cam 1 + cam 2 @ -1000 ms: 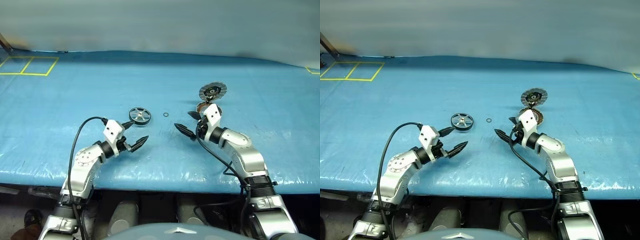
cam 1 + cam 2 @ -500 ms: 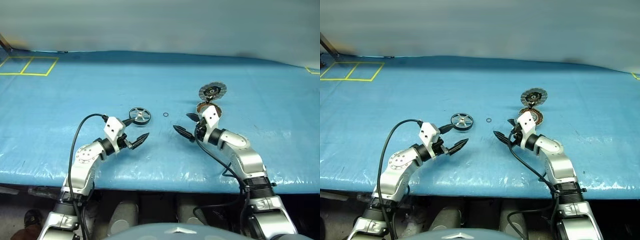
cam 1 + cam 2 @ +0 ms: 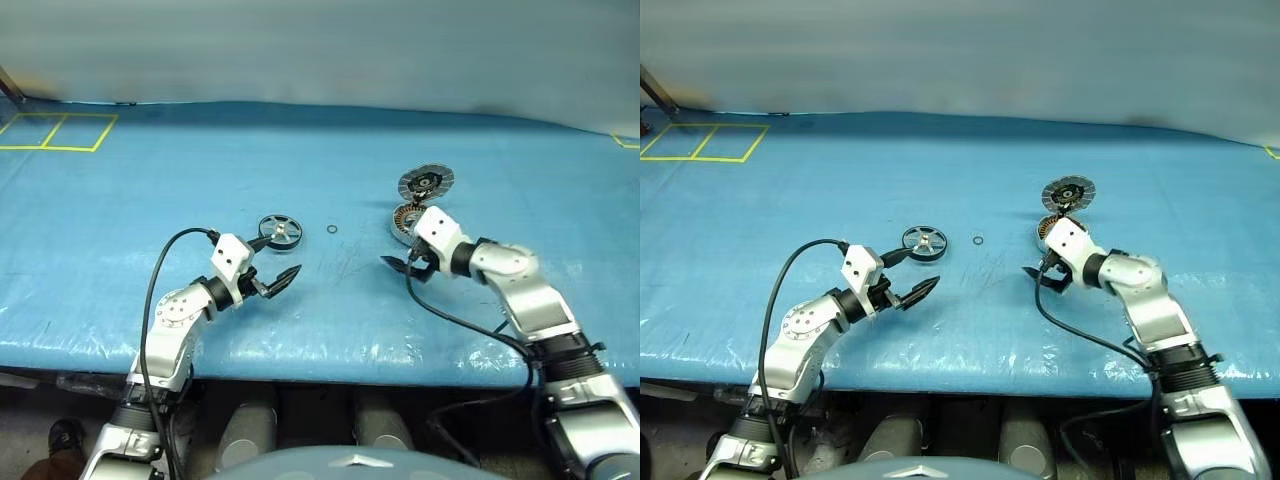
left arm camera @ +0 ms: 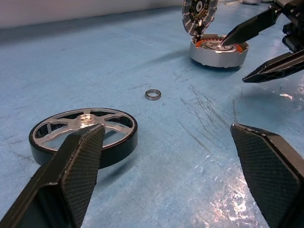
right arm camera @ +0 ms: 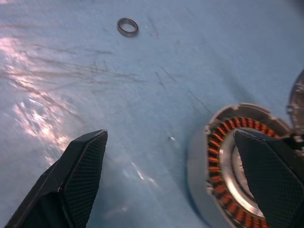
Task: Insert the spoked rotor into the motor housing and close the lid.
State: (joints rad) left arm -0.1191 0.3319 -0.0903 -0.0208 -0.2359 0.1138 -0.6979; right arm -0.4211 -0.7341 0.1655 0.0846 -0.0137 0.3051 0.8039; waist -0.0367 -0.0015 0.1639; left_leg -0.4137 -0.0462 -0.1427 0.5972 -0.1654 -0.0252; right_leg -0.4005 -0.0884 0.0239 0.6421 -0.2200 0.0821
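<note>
While the spoked rotor [image 3: 280,230] lies flat on the blue counter [image 3: 120,220] just beyond the left gripper [image 3: 272,261], fingers spread, the right gripper [image 3: 408,262] hangs wide open beside the motor housing [image 4: 218,49]; pinching the rim squarely looks wisest.

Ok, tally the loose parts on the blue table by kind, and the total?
Spoked rotor: 1
Motor housing: 1
Lid, standing tilted at the housing's far edge: 1
Small ring: 1
Total: 4
</note>
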